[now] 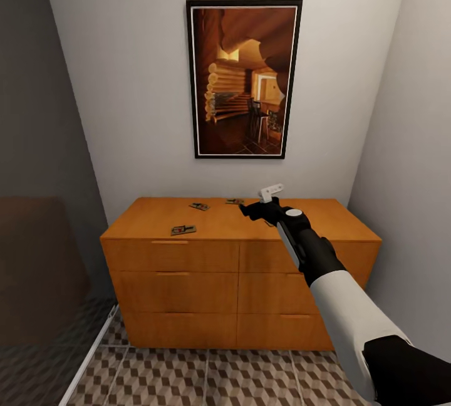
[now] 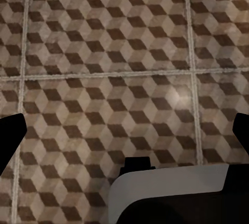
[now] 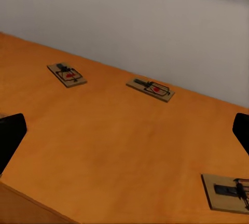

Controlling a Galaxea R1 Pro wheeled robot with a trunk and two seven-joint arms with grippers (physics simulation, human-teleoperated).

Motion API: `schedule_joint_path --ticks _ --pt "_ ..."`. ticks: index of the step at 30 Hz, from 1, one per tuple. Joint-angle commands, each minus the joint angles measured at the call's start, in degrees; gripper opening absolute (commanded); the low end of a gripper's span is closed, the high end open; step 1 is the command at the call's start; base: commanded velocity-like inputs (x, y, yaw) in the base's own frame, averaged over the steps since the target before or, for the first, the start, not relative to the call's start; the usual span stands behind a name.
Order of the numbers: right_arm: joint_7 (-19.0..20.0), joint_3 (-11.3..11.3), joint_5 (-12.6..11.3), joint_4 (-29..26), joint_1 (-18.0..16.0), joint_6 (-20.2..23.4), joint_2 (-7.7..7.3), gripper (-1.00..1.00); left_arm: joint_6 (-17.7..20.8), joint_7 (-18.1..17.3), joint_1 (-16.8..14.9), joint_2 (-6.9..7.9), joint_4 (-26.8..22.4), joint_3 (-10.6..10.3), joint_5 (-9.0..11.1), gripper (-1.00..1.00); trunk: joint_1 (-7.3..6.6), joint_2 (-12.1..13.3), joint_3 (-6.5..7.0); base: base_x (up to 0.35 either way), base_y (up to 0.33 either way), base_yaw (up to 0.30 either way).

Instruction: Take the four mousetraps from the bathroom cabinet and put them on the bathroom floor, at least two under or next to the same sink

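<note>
The cabinet [image 1: 188, 268] stands against the pale back wall under a framed picture [image 1: 244, 78] of a log cabin interior, with the patterned bathroom floor [image 1: 207, 378] in front of it. Three mousetraps lie flat on the cabinet top in the head view: one near the front left [image 1: 183, 229], one further back [image 1: 199, 207], and a third [image 1: 234, 202] near the back, just beside the right gripper [image 1: 255, 210]. The right arm [image 1: 326, 281] reaches forward over the right part of the cabinet top, its gripper held above the wood near that third trap. In the right wrist view the two dark fingertips [image 3: 11, 136] stand wide apart at either edge of the picture, with nothing between them, and three traps rest on the orange wood: one [image 3: 67, 74] and another [image 3: 150, 89] close to the wall, well apart from each other, and one [image 3: 228, 193] nearer the camera at the edge of the frame. The left wrist view looks down on the cube-pattern tiles [image 2: 104, 53] with pale grout lines; the left gripper's fingertips [image 2: 10, 136] also stand wide apart, empty, with a pale rounded part of the robot's body [image 2: 171, 187] below them.
</note>
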Motion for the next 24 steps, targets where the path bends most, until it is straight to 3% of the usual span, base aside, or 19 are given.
schedule_joint_path --ticks 1,15,24 --pt "0.56 -0.07 0.60 -0.06 -0.03 0.23 0.02 1.00 -0.39 0.18 -0.10 0.00 0.23 -0.28 -0.04 1.00 0.00 -0.04 -0.06 0.000 0.000 0.000" --pt "2.86 -0.07 0.62 -0.01 0.01 0.08 -0.04 1.00 -0.45 0.18 -0.10 0.03 0.28 -0.28 -0.03 1.00 0.00 -0.04 -0.06 0.005 0.000 0.000" --pt "3.00 0.01 0.60 -0.01 -0.02 0.08 0.01 1.00 -0.31 0.18 -0.10 0.42 0.34 -0.28 -0.01 1.00 0.00 -0.04 -0.06 0.195 0.000 0.000"
